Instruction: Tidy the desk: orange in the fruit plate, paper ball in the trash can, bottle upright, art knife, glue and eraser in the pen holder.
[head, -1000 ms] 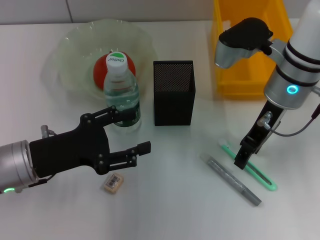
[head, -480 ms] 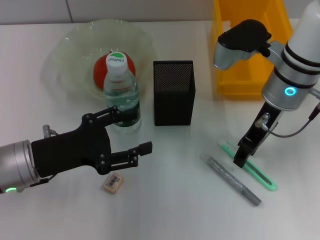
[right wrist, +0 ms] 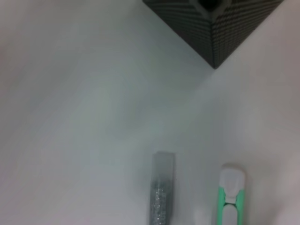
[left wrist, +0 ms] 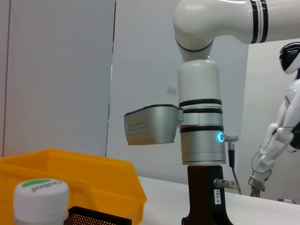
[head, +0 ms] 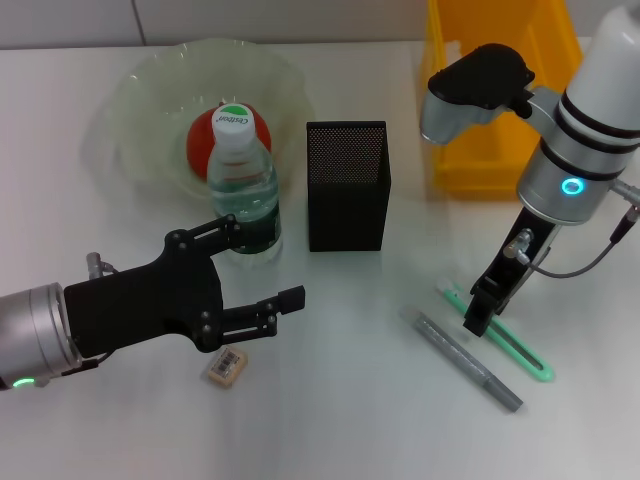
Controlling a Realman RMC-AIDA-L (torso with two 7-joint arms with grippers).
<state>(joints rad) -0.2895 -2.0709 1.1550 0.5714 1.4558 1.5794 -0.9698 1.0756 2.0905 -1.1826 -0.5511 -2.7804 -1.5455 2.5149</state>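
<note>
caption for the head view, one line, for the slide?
Right gripper over the green art knife beside the glue; open left gripper between the upright bottle and the eraser.

The white bottle cap (head: 234, 116) carries a brand word, readable about as "C'estbon"; the eraser (head: 227, 365) label is unreadable.

Green art knife (head: 497, 337), black mesh pen holder (head: 347, 186)
</note>
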